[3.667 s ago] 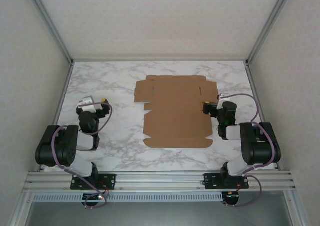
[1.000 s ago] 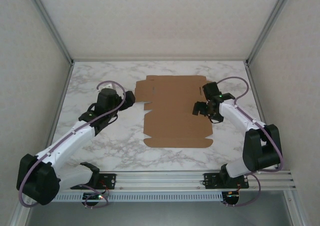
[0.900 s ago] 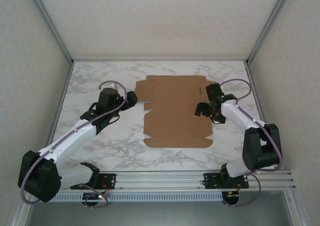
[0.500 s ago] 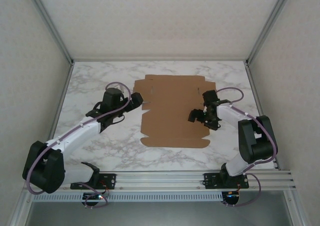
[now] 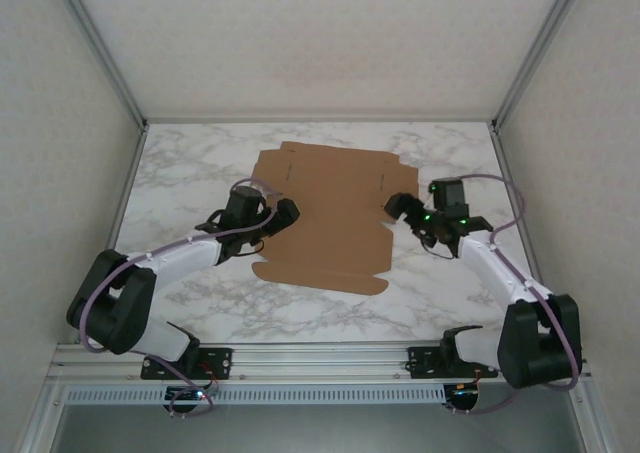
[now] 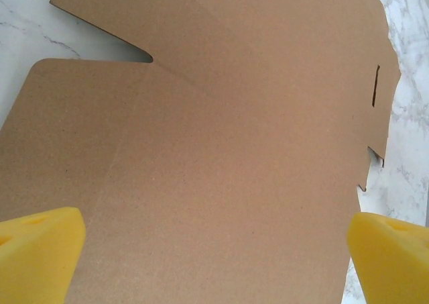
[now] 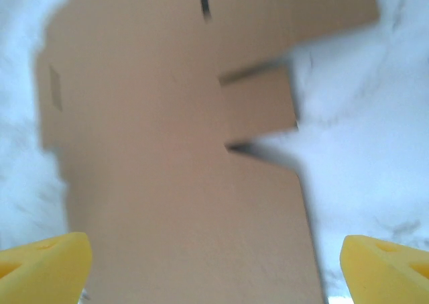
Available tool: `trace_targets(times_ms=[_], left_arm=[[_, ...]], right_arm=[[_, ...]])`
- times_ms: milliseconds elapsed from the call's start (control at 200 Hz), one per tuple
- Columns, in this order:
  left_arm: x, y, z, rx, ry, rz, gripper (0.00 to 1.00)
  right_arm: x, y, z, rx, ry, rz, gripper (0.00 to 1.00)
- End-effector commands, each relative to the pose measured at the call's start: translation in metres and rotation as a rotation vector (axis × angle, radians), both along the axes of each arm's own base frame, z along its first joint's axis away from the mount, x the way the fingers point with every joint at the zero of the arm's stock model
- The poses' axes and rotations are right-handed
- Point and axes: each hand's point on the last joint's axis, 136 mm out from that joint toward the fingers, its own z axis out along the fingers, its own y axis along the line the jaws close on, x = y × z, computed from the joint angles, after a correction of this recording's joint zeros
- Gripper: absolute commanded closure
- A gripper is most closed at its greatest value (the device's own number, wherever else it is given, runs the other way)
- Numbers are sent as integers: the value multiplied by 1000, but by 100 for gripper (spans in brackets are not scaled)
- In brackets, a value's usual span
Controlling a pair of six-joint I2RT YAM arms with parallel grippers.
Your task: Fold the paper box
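Count taken from the near side of the rig. Paper box [image 5: 325, 213]: one, a single brown sheet. Short slots [image 5: 381, 181] cut in that sheet: two, counted from above. Robot arms: two, a left arm [image 5: 170, 258] and a right arm [image 5: 500, 268]. Grippers: two, the left gripper [image 5: 284, 213] and the right gripper [image 5: 397, 207], one per arm. Yellow fingertips: four in all, two on the left [image 6: 37, 250], two on the right [image 7: 385, 264]. Purple cables [image 5: 497, 181]: two, one per arm. Marble table [image 5: 190, 163]: one. Base mounts [image 5: 185, 361] on the near rail [image 5: 320, 353]: two. Enclosure walls [image 5: 60, 173]: three.
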Motion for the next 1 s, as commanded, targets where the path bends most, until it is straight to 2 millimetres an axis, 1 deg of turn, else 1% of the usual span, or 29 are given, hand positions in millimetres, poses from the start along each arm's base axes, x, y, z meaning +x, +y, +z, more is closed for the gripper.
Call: trace_targets(times_ms=[0, 40, 95, 150, 175, 235, 300, 401, 486, 621, 816, 991], left_arm=[[-1, -5, -11, -32, 28, 12, 1], [-2, -5, -15, -35, 37, 15, 1], [-3, -5, -20, -41, 49, 20, 2], [-5, -6, -24, -47, 59, 18, 2], [-5, -6, -25, -51, 63, 18, 2], [-5, -7, -29, -57, 73, 19, 3], [-6, -9, -33, -68, 86, 20, 3], [-8, -13, -41, -94, 110, 15, 3], [-10, -12, -49, -90, 131, 20, 3], [-13, -2, -58, -42, 147, 44, 4], [-18, 7, -64, 6, 158, 61, 5], [-19, 9, -63, 19, 158, 60, 5]], right_arm=[[20, 2, 11, 109, 20, -76, 2], [26, 3, 8, 112, 58, -87, 1], [33, 8, 8, 145, 60, -86, 1], [38, 7, 5, 191, 23, -122, 1], [42, 7, 7, 224, -8, -141, 1], [47, 4, -1, 266, -8, -192, 2], [56, 8, -7, 306, -1, -205, 1], [66, 6, -25, 361, 14, -264, 2], [75, 4, -37, 378, 26, -299, 4], [83, 4, -53, 392, 36, -320, 6], [95, -1, -70, 397, 15, -356, 10], [109, -6, -80, 418, -25, -391, 17]])
